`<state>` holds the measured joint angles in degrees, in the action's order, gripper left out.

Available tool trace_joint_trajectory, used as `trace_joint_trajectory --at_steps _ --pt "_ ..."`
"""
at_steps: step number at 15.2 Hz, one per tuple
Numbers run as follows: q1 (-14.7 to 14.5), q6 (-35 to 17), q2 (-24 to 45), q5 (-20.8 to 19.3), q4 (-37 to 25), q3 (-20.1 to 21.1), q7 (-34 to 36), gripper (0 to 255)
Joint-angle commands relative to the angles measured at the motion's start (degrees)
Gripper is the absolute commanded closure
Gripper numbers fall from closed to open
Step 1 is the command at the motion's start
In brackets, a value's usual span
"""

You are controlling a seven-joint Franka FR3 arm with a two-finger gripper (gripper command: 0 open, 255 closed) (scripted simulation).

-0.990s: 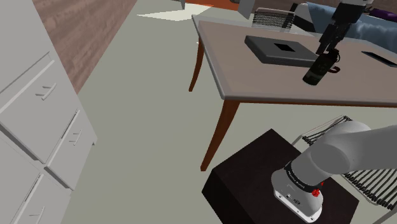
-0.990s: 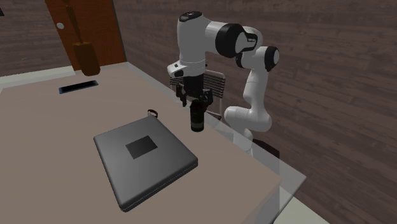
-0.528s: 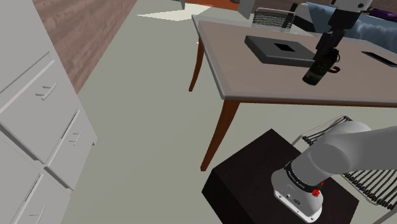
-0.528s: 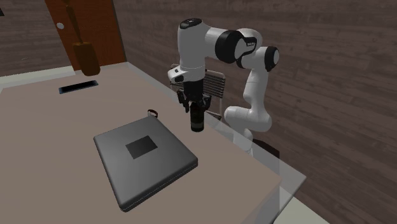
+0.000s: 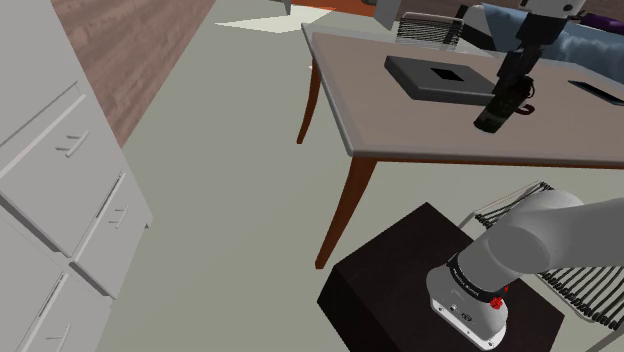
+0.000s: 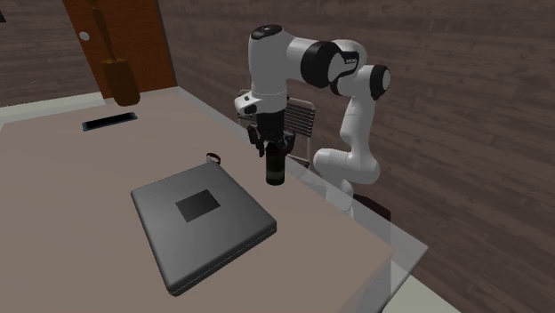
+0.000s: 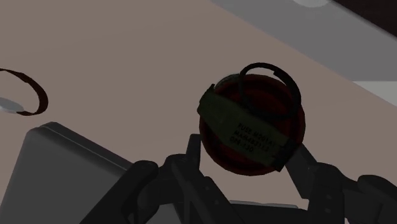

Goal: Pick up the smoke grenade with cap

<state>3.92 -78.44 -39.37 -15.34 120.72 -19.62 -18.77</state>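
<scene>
The smoke grenade (image 5: 493, 112) is a dark cylinder with an olive lever and a pull ring on its cap. It stands upright on the grey-brown table (image 5: 400, 125) near the edge that faces the stand. My gripper (image 5: 512, 88) comes straight down onto its top. In the second exterior view the gripper (image 6: 274, 148) sits over the grenade (image 6: 276, 171). Looking down in the wrist view, the two black fingers of the gripper (image 7: 248, 151) stand open on either side of the grenade (image 7: 251, 124), not yet shut on it.
A flat dark grey case (image 6: 200, 218) lies on the table just beside the grenade, with a small dark ring (image 6: 213, 158) near its corner. A black slot (image 6: 111, 122) sits farther back. White drawers (image 5: 60, 200) stand across the floor; a wire rack (image 5: 560, 270) is by the stand.
The wrist has shifted a little and settled straight over the grenade's cap since one second ago. The grenade stands in the same spot, and little differs over the last half second.
</scene>
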Motion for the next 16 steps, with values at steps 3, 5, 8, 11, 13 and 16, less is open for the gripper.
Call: trace_joint_trajectory --at_steps 3,5,8,11,13,16 --pt "-0.2 2.4 1.2 0.3 -3.5 0.2 -0.4 255" --pt "-0.3 3.8 1.9 0.5 -5.6 0.4 -0.6 255" --pt "-0.5 5.9 3.0 0.8 -8.8 0.5 -1.0 255" --pt "-0.7 8.0 4.2 1.0 -12.2 0.7 -1.4 255" --pt "-0.8 9.4 5.1 1.2 -14.5 0.7 -1.7 255" --pt "-0.9 10.2 5.7 1.3 -15.8 0.8 -1.9 255"
